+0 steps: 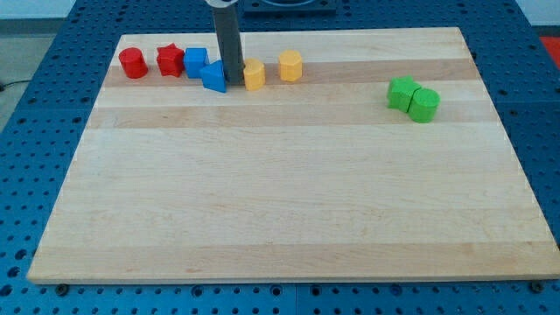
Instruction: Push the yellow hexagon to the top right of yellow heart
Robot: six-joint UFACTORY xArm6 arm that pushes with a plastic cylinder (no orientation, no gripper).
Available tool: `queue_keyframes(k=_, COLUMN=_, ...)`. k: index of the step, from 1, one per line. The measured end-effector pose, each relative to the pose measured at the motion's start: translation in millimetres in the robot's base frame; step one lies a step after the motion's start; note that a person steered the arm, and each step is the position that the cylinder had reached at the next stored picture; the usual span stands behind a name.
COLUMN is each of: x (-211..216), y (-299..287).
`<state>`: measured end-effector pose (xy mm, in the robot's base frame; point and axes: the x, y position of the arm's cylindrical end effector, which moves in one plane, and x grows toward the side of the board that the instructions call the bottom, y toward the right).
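The yellow hexagon (pixel 290 66) stands near the view's top, about at the centre from left to right, on the wooden board (pixel 289 192). The yellow heart (pixel 254 75) sits just to its left and slightly lower, with a small gap between them. My tip (pixel 234 85) is down on the board in the narrow space between the yellow heart on its right and a blue triangle (pixel 213 77) on its left, close to both. The rod rises straight up out of the view's top.
A blue cube (pixel 195 63) sits behind the blue triangle. A red star (pixel 170 60) and a red cylinder (pixel 133 63) lie further left along the top. A green star (pixel 402 92) and a green cylinder (pixel 424 104) touch each other at the right.
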<state>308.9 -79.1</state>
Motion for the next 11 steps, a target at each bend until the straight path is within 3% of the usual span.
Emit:
queue_keyframes(k=3, x=-0.1, y=49.3)
queue_keyframes(k=5, x=-44.8, y=94.3)
queue_keyframes(k=7, x=-88.7, y=96.2)
queue_keyframes(k=9, x=-82.1, y=174.5)
queue_keyframes(k=11, x=-55.4, y=123.5)
